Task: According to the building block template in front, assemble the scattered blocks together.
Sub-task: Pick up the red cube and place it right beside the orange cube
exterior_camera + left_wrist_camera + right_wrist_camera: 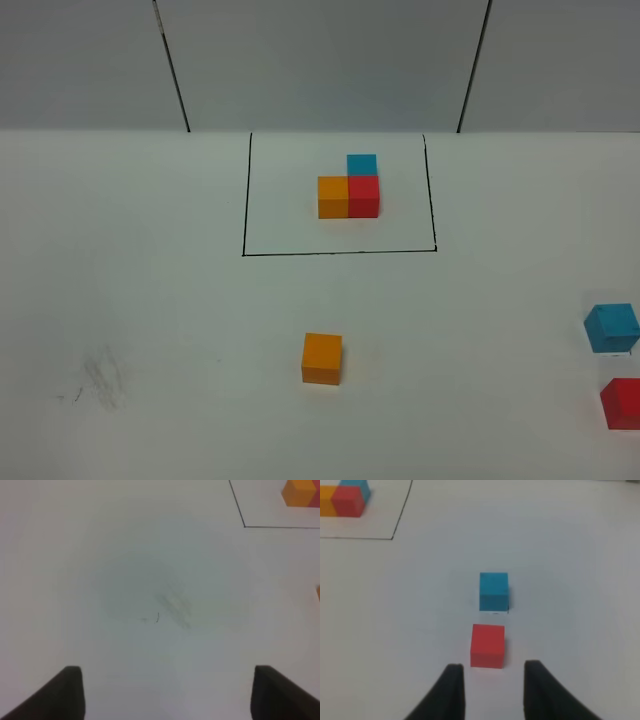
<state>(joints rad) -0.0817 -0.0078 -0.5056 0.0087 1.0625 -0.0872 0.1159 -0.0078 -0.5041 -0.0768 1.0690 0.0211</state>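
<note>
Left end effector [167, 695] hovering over worktop [150, 300], fingers apart, empty. Right end effector [494, 685] hovering, fingers together, facing red cube [487, 645]; blue cube [494, 591] sitting at its 12 o'clock.

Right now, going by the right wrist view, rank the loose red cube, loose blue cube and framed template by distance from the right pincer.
1. Loose red cube, just ahead of the right pincer.
2. Loose blue cube, just beyond the red one.
3. Framed template, farthest, well past both.
</note>
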